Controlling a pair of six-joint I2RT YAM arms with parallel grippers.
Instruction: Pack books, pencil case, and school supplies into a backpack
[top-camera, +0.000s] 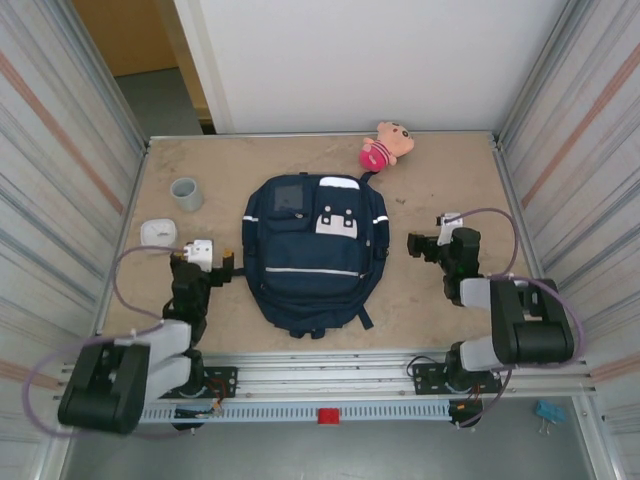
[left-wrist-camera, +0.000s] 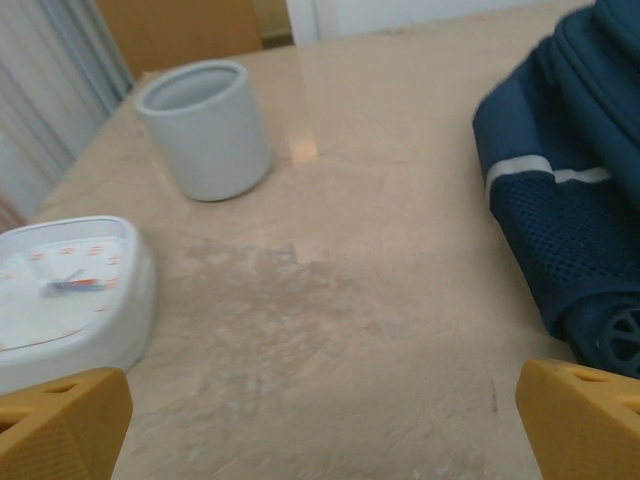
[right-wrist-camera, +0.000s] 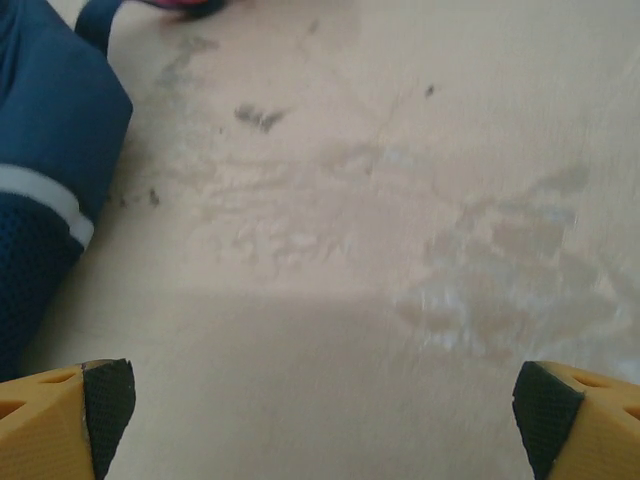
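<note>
Since the backpack (top-camera: 312, 255) lies closed between them, left fingers (left-wrist-camera: 60, 425) and right fingers (right-wrist-camera: 580, 420) stand wide, gripping nothing. Packing seems finished; neither touches it.

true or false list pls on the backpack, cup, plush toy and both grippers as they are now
1. The backpack lies in the middle of the table. True.
2. The left gripper is shut on the grey cup. False: it is open and empty; the cup stands upright, apart from it.
3. The pink plush toy lies beyond the backpack, near the table's far edge. True.
4. The right gripper grips a backpack strap. False: it is open over bare table, beside the backpack.
</note>
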